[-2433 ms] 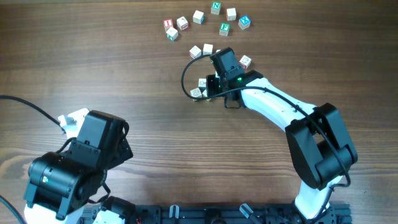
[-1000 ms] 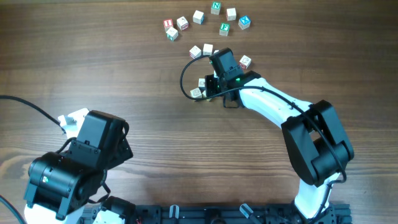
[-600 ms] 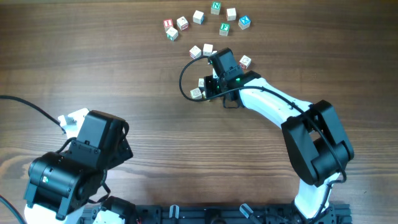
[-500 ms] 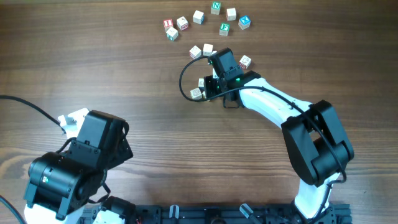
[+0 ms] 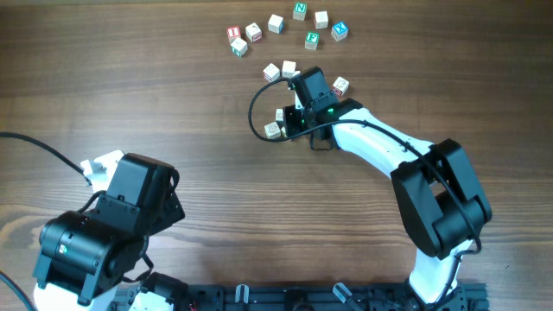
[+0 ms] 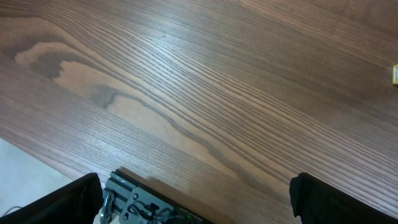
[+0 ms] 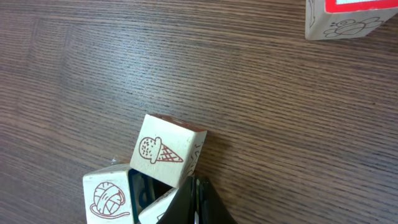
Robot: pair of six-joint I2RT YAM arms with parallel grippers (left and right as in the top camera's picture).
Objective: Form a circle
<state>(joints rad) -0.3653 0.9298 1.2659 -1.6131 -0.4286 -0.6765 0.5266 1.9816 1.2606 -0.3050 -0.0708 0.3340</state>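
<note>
I am seeing the wooden table (image 5: pixel 130 86) lying bare around the left gripper (image 6: pixel 193 199), whose jaws are standing wide apart and holding nothing. My right gripper (image 7: pixel 196 202) is sitting pinched shut, its tips at a cube beside the ice-cream cube (image 7: pixel 166 149). The other alphabet cubes (image 5: pixel 285 30) are lying loosely scattered beyond it, forming no circle.

Pale alphabet cubes (image 5: pixel 276 23) lie loose in an arc beyond the right tool (image 7: pixel 194 202); an ice-cream cube (image 7: pixel 168 150) lies beside its closed tips.
</note>
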